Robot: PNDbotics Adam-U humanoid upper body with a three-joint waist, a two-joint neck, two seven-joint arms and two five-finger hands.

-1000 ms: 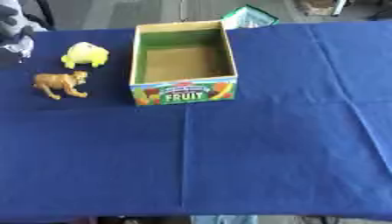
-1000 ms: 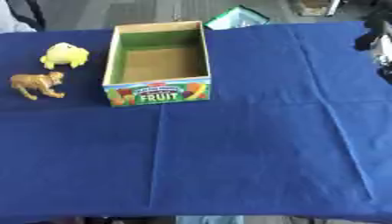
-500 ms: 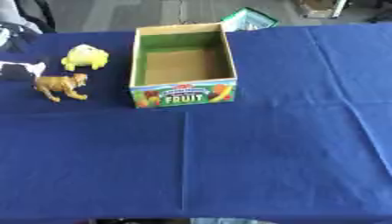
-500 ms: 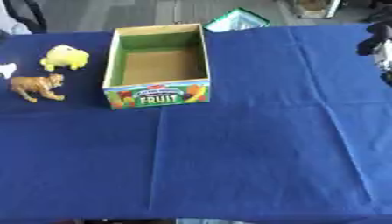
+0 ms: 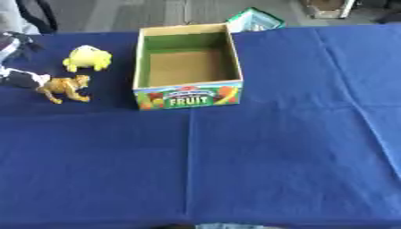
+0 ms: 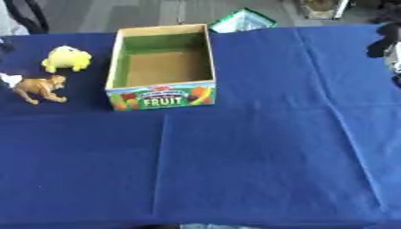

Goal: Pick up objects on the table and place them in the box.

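Observation:
An open cardboard box (image 5: 188, 91) with "FRUIT" printed on its front stands at the middle back of the blue table; I see nothing inside it. To its left sit a yellow toy (image 5: 87, 58) and, nearer me, a brown toy animal (image 5: 64, 87) standing on its legs. My left hand (image 5: 14, 49) shows at the left edge, just left of both toys. A black and white shape (image 5: 21, 79) below it almost touches the brown animal; whether it is part of the hand or a toy is unclear. My right hand (image 6: 385, 41) is at the right edge, above the table.
The blue cloth (image 5: 235, 161) covers the whole table, with creases across it. A green and white package (image 5: 254, 19) lies beyond the far edge, behind the box. A person's sleeve shows at the far left corner.
The black and white shape at the left edge has come down from beside the yellow toy to just left of the brown animal. The toys, the box and the right hand have stayed put.

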